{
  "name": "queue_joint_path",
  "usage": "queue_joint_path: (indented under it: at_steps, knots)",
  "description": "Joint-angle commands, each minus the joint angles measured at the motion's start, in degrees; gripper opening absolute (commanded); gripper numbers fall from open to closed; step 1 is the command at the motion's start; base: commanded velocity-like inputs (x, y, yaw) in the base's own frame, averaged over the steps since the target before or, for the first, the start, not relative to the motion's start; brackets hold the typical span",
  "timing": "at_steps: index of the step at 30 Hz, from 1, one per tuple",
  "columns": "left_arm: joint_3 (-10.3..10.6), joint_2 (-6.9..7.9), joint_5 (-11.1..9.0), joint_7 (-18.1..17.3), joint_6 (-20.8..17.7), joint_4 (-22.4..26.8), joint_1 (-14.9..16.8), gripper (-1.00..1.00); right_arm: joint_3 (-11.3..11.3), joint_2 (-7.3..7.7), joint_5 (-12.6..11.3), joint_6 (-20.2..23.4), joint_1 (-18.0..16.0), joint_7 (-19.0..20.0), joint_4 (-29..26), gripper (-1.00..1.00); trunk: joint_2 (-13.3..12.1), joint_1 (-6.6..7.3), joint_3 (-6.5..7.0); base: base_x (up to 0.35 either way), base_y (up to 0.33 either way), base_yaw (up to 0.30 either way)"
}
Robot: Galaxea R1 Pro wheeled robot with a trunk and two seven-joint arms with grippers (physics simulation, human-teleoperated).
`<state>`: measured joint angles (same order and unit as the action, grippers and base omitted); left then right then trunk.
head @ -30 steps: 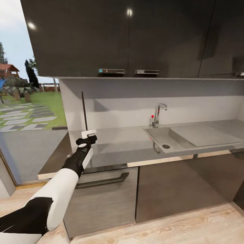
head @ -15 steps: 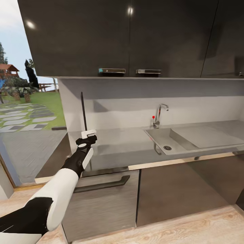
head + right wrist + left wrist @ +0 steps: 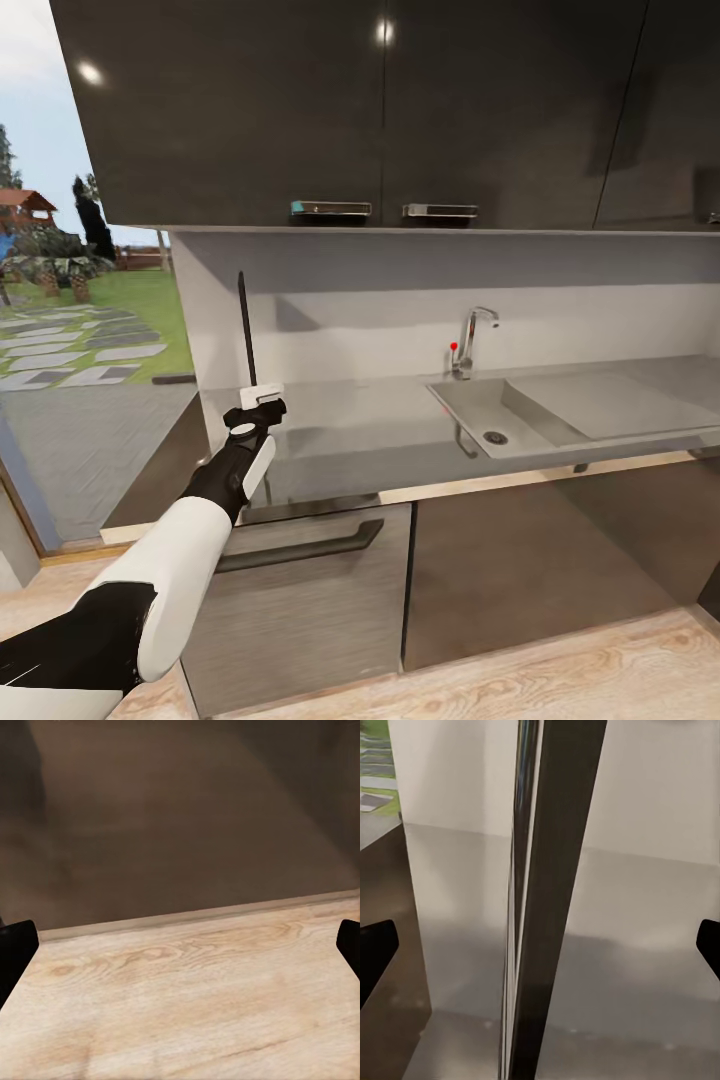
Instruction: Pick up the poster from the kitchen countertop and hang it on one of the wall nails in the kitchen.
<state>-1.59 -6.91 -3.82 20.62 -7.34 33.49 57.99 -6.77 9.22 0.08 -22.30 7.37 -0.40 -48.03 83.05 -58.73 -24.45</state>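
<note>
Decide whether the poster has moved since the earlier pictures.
No. The poster stands edge-on at the same spot by the countertop's left end; the slight overall shift is the camera's.

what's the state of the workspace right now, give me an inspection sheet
surface: grey countertop with inset sink and tap
job's things: poster upright, edge-on, at the countertop's left end; its base is hidden
clutter: nothing seen
grippers: left gripper open, one finger on each side of the poster, not touching it; right gripper open, empty, over the floor
cables: nothing seen
surroundings: dark cabinets above and below; garden at left
</note>
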Motion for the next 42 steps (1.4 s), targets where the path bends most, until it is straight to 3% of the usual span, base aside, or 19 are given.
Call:
queue_joint_path:
  at_steps: [1, 33, 38, 39, 42]
  knots:
    - [-0.08, -0.04, -0.4, 0.13, -0.22, 0.09, 0.02, 1.0, 0.0, 0.01, 0.01, -0.06, 0.01, -0.04, -0.05, 1.0, 0.03, 0.0, -0.05, 0.002, 0.0, 0.0]
    - [-0.08, 0.08, -0.4, 0.21, -0.28, 0.09, 0.02, 1.0, 0.0, 0.01, 0.01, -0.09, 0.01, -0.04, -0.05, 1.0, 0.03, 0.0, -0.05, 0.029, 0.0, 0.0]
    - [-0.08, 0.62, -0.4, 0.21, -0.43, 0.09, 0.02, 1.0, 0.0, 0.01, 0.01, -0.1, 0.01, -0.04, -0.05, 1.0, 0.03, 0.0, -0.05, 0.009, 0.0, 0.0]
    - [-0.08, 0.68, -0.4, 0.21, -0.46, 0.09, 0.02, -1.0, 0.0, 0.01, 0.01, -0.1, 0.01, -0.04, -0.05, 1.0, 0.03, 0.0, -0.05, 0.003, 0.0, 0.0]
    - [-0.08, 1.3, -0.4, 0.26, -0.59, 0.09, 0.02, -1.0, 0.0, 0.01, 0.01, -0.08, -0.02, -0.04, -0.05, 1.0, 0.03, 0.0, -0.05, 0.001, 0.0, 0.0]
